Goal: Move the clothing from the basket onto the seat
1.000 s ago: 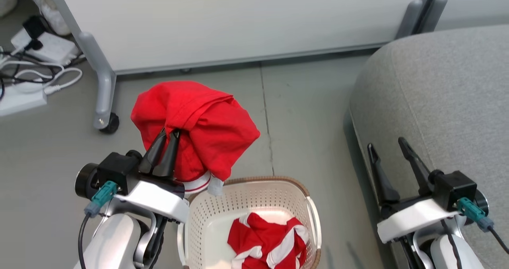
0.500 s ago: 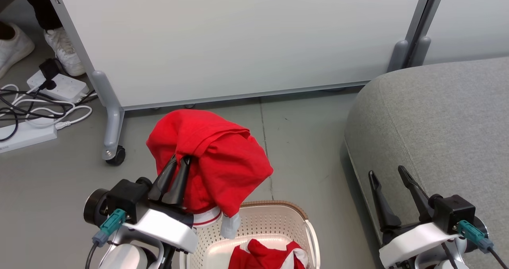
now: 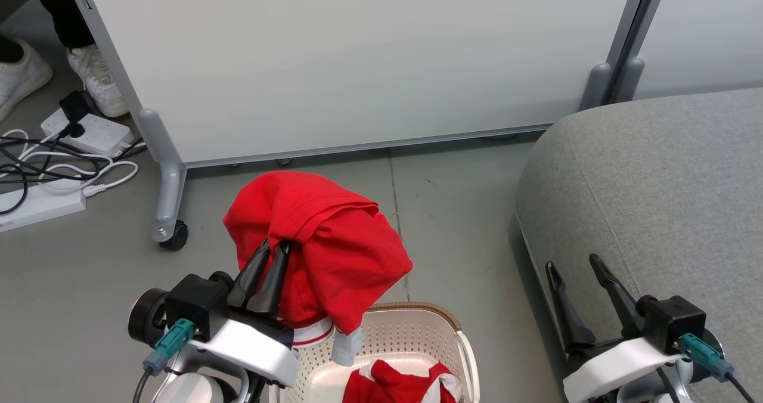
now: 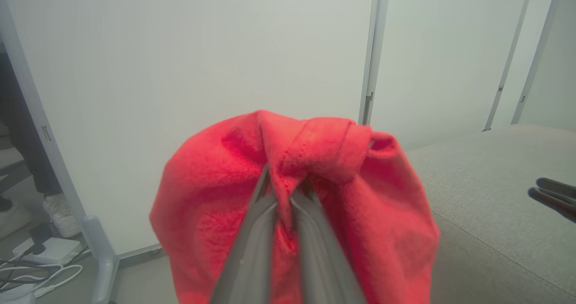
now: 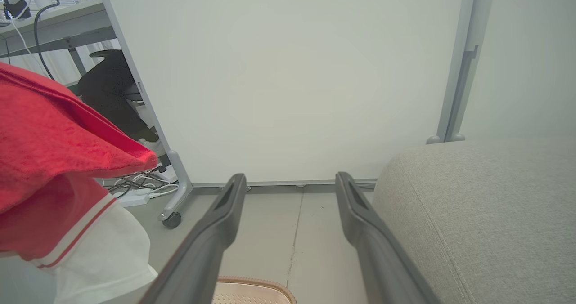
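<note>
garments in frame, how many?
2. The red garment hangs from the left pincer, up over the basket's far rim. The red-and-white garment lies in the basket. The head view cuts the basket off, so more may be hidden.

One garment (image 3: pixel 322 242) is held by the left tool (image 3: pixel 275 247) above the basket (image 3: pixel 417 331). Another garment (image 3: pixel 387 385) is laid in the basket. The seat (image 3: pixel 656 182) is found on the right, a wall (image 3: pixel 357 63) behind.
</note>
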You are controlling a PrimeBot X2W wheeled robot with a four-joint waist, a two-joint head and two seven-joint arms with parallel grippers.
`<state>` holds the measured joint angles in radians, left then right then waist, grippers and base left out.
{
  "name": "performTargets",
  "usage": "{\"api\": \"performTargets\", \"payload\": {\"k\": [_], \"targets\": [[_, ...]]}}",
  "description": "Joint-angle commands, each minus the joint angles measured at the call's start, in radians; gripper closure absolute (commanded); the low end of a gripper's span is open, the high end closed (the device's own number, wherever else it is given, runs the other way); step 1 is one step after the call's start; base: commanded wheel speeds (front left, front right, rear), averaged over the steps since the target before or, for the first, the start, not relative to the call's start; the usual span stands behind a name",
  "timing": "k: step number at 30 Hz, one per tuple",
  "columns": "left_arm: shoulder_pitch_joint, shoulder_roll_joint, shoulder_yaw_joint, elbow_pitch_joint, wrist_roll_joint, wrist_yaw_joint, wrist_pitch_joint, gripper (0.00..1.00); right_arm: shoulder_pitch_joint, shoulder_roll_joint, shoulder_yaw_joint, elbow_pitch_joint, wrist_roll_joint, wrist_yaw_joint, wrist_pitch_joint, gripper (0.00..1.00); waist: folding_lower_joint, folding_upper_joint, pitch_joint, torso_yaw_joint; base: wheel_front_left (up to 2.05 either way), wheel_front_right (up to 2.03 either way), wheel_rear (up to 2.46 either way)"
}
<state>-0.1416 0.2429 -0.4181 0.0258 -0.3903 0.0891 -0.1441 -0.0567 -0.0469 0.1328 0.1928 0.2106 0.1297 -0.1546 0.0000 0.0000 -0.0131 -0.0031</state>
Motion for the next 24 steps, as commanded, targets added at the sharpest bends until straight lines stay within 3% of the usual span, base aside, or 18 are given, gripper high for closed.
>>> {"api": "performTargets", "payload": {"k": [1,7,14,24], "targets": [[0.004,0.007,0.0,-0.004,0.001,0.003,-0.001,1.0,-0.001,-0.007,-0.002,0.001,0.005,0.002,-0.007,0.0,0.0,0.0,0.0,-0.001,0.0,0.0,0.0],[0.001,0.009,-0.008,0.0,0.0,0.004,0.0,1.0,-0.02,-0.006,0.031,-0.004,0.014,0.002,-0.013,0.0,0.0,0.0,-0.001,0.0,0.0,0.0,0.0],[-0.012,0.01,-0.018,0.002,-0.001,-0.004,-0.001,1.0,-0.079,-0.006,0.174,-0.026,0.069,0.002,-0.024,0.0,0.0,0.0,0.002,0.007,0.0,0.0,0.0],[-0.035,0.004,-0.046,-0.002,0.004,-0.02,-0.002,1.0,-0.283,-0.006,0.515,0.034,0.193,0.002,-0.059,0.0,0.0,0.0,0.014,0.026,0.0,0.0,0.0]]}}
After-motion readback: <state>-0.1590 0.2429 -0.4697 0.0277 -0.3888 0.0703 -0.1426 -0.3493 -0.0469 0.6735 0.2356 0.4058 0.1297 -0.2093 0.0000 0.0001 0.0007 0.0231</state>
